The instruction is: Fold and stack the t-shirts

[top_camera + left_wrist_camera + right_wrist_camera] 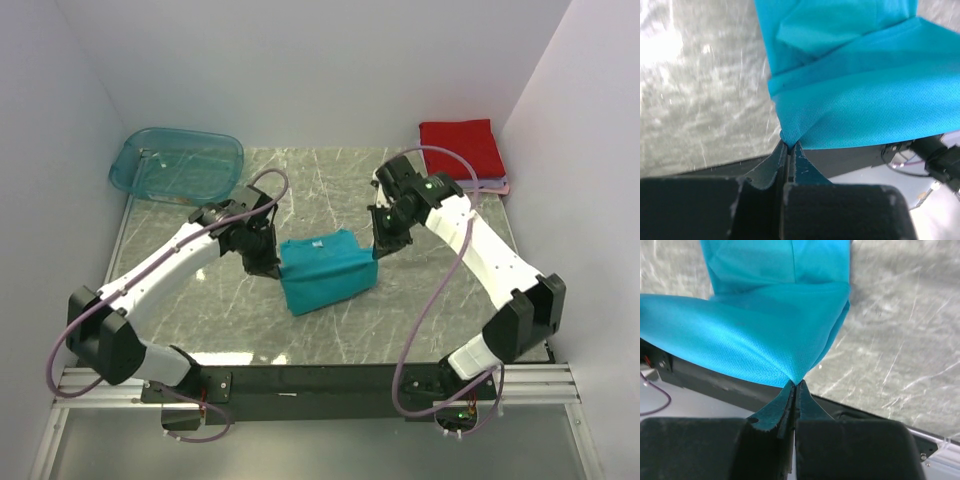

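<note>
Grey marbled counter (330,180) fills a white-walled booth. Near its middle, a little toward the near edge, the teal t-shirt (325,272) is partly lifted, stretched between the two grippers. The left gripper (268,262) sits at the shirt's left side, and the left wrist view shows its jaws pressed together on a pinch of teal cloth. The right gripper (378,245) sits at the shirt's far right corner, likewise clamped on a corner of the fabric, which spreads away from its tips in the right wrist view. At the counter's far right corner a folded red t-shirt (460,148) rests on a pale lilac t-shirt (500,186), only its edge showing. A see-through teal tub (177,162) stands at the far left corner.
</note>
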Robot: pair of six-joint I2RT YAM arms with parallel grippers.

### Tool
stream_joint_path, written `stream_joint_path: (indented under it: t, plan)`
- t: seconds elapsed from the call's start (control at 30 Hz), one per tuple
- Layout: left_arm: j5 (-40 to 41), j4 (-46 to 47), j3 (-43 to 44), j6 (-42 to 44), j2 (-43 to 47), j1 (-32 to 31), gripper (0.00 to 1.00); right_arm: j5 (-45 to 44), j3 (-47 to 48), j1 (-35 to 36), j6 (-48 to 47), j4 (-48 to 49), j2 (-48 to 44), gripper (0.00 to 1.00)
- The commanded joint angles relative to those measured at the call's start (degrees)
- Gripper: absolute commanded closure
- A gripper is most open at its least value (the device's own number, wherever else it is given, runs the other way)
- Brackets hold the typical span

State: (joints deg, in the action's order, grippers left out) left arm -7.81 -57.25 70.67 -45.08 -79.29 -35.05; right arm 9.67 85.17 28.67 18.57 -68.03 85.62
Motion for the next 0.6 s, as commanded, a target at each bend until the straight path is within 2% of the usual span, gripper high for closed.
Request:
stream_joint_path:
  t: [0.0, 0.37, 0.57]
  plan:
    - [-0.45, 2.66, 3.76, 3.59, -2.53, 2.17, 0.99, -0.18, 5.26, -2.20, -2.48, 1.93, 3.57, 1.00]
    - [-0.71, 10.14, 7.11, 5.18, -14.22, 8.94, 0.99, 0.53, 14.84, -3.97, -4.77, 9.83, 19.12, 1.00]
    - [1.13, 16.81, 6.40, 5.35, -19.58, 11.31, 0.99, 0.00, 16.52, -5.02, -4.25, 14.76, 26.77, 1.00]
